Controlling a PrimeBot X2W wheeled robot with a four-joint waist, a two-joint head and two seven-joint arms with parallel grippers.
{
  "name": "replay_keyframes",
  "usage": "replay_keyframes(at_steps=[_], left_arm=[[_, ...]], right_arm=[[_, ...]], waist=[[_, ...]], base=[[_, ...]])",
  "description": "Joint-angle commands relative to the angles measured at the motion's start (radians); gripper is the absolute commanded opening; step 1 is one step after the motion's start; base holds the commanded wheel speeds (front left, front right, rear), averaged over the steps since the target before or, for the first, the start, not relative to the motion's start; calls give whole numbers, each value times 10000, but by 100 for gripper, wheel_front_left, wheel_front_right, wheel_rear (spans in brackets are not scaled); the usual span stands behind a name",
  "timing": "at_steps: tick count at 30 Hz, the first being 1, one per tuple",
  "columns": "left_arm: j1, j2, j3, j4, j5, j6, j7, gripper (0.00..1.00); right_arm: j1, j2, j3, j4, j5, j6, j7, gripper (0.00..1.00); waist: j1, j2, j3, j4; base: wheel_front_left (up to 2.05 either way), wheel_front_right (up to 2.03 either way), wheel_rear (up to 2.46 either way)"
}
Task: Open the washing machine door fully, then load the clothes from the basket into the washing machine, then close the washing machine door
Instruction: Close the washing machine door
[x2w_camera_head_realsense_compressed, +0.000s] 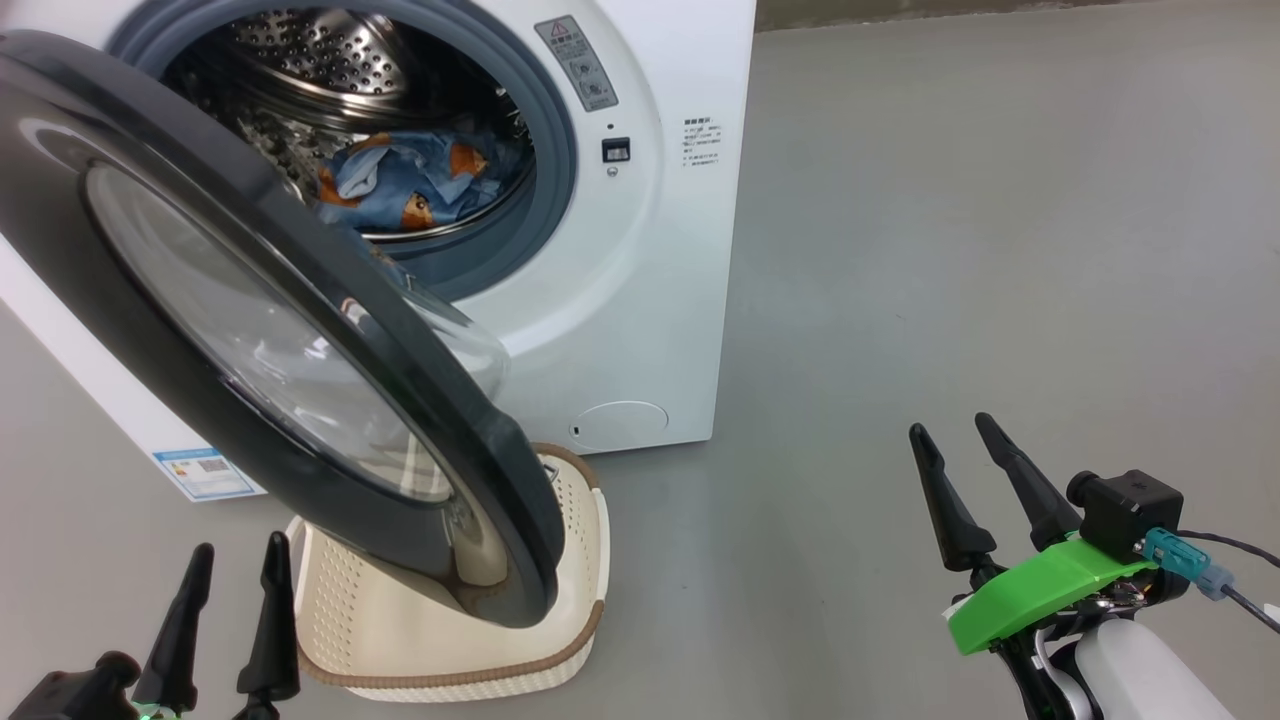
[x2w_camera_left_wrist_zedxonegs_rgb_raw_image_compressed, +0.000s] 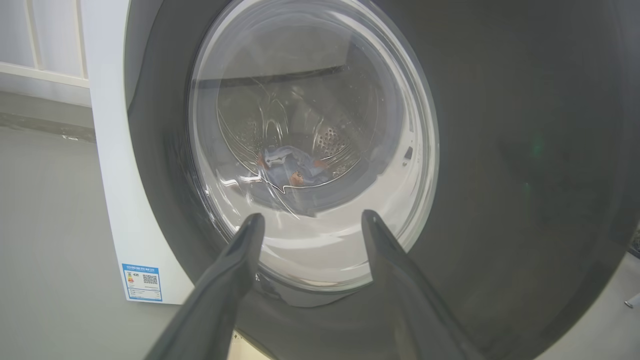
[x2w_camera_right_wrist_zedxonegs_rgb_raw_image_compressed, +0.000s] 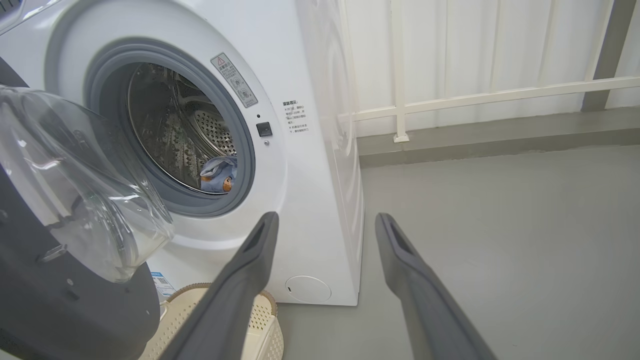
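Standing on the grey floor, the washing machine is seen with its steel drum exposed. The washing machine door is swung partway out from the opening, its black rim and bulging glass hanging over the basket, which is set on the floor just before the machine's front. The clothes, light blue with orange-brown patches, are heaped at the bottom of the drum. The left gripper is held just beside the basket's left edge, on the door's outer side, its jaws spread wide and empty. The right gripper is held well apart to the right, above the floor, its jaws likewise wide with nothing between them.
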Motion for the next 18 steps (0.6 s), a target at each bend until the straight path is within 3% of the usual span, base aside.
replay_keyframes(at_steps=[1,18], left_arm=[[-282,108,381,-134,134,43,-133,100],[-442,-67,481,46,436,2,-193,100]], right_arm=[[-208,-63,175,-229,-69,46,-80,100],[-246,-5,121,-243,-86,46,-80,100]], waist=[[0,0,16,16],[0,0,26,113]], base=[[0,0,0],[0,0,0]])
